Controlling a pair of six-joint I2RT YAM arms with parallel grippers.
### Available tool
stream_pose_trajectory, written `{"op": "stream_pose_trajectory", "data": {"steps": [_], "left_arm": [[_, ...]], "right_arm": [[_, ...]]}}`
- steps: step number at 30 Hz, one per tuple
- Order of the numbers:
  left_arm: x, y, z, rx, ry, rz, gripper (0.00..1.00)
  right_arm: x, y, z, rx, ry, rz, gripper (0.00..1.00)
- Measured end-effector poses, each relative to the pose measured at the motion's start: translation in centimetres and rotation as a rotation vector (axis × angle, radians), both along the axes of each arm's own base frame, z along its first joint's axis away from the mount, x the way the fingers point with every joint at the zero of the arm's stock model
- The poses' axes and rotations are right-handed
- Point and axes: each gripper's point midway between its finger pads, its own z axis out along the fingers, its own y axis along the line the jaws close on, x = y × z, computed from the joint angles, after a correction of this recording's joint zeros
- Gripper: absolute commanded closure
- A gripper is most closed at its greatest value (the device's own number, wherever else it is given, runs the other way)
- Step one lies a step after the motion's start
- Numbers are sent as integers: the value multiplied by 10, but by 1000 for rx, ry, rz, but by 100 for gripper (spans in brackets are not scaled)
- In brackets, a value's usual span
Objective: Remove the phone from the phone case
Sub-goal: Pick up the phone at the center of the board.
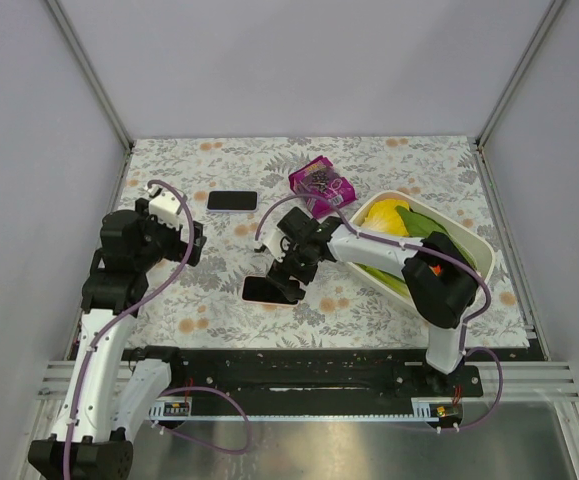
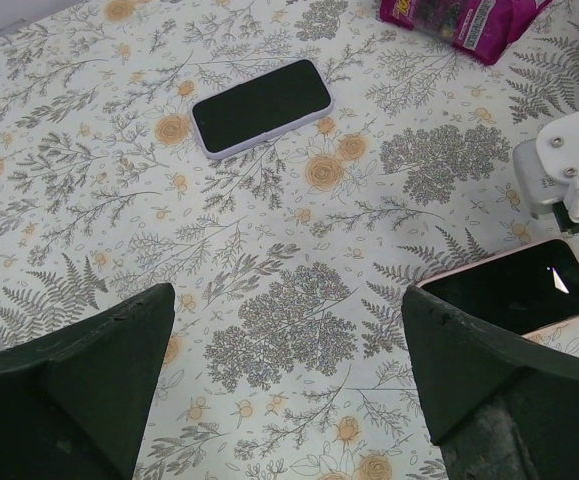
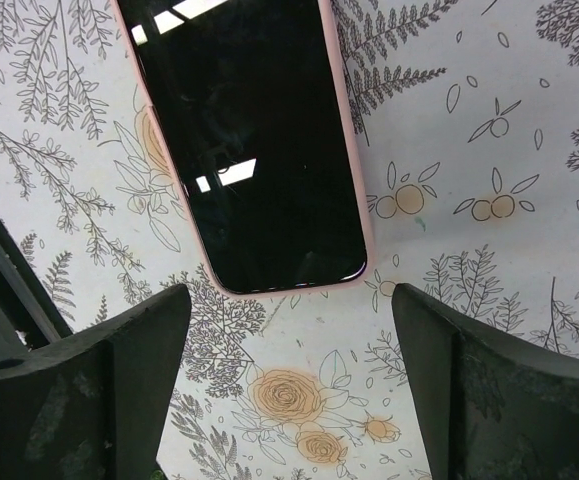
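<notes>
— What do we see, biggest first?
— We see the floral bench (image 1: 369, 160), then a white tub (image 1: 474, 245) of yellow and green things at its right.
— Where is the phone (image 3: 254, 150)?
— We find it flat, screen up, inside its pink case (image 3: 279, 291), mid-bench.
— And the arms?
— The left fingers (image 1: 199, 243) are spread wide over bare cloth, holding nothing. The right fingers (image 1: 289, 280) are released too, over one end of the phone.
— Anything smaller?
— We spot a second phone (image 1: 233, 201) farther back, and a magenta packet (image 1: 321, 184) near the tub.
</notes>
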Motion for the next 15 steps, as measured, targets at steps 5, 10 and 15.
{"op": "stream_pose_trajectory", "data": {"steps": [5,10,15], "left_arm": [[0,-2,-2,-8,9,-9,1],[-1,-4,-2,-18,12,-18,1],[-1,-5,-2,-20,12,-20,1]], "right_arm": [[-1,-1,-10,-17,10,2,9],[-1,-3,-19,-34,22,8,9],[-4,-3,-26,-42,39,22,9]]}}
